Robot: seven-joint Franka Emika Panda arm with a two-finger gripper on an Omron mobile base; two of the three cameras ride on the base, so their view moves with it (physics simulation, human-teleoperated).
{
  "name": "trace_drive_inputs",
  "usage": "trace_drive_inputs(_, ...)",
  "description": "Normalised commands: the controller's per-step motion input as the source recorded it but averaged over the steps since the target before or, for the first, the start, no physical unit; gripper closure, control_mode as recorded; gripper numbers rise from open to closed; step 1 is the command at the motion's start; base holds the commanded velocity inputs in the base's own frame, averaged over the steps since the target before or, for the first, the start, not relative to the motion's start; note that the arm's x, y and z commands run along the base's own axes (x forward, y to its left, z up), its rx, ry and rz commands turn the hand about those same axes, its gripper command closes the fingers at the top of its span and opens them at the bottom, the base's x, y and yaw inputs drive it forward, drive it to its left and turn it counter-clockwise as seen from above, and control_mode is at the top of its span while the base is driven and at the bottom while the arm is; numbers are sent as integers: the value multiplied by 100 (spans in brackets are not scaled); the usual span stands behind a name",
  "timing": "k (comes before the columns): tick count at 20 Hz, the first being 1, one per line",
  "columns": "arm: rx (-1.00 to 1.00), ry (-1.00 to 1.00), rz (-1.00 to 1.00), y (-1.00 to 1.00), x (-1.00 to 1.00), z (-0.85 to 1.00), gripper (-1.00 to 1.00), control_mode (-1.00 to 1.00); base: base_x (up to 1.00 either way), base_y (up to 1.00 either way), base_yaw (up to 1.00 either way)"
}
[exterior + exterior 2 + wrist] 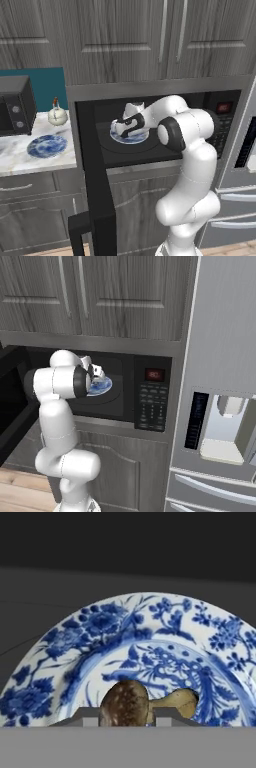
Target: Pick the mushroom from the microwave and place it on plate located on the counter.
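Inside the microwave (150,95), whose black door (95,180) stands swung wide toward the base, the gripper (126,125) is reached down over a blue-and-white patterned plate (131,138) that sits on the cavity floor. Seen from the hand camera, the mushroom (137,703) lies on that inner plate (100,642), directly between the two finger tips (90,716) that rise at the bottom edge; its speckled brown cap sits squarely in the gap, and its paler stem runs off sideways past the other tip, so the long axis lies roughly along the line joining the fingers, not across it. The jaws stand narrow, drawn in close on either side of the cap; whether they already bear on it I cannot tell, since the contact points are hidden at the frame's edge. My judgement is that the grasp step is under way and the lift has not begun. The coming move turns on the cap staying centred between the fingers: a rounded cap may squirt out along its stem if squeezed off-centre. The destination plate (47,146) lies on the marbled counter (20,155) well to the left of the microwave, beyond the open door, near a small white teapot (57,116) and a black box oven (15,105).
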Motion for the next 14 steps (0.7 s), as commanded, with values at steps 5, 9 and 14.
trace_drive_inputs(5, 0, -5, 0, 0, -27, 0, 100, -100, 0, 0, 0)
trace_drive_inputs(9, 0, -19, 0, 0, -44, 0, 100, -100, 0, 0, 0)
trace_drive_inputs(14, 0, -16, 0, -1, -53, 2, 100, -100, 0, 0, 0)
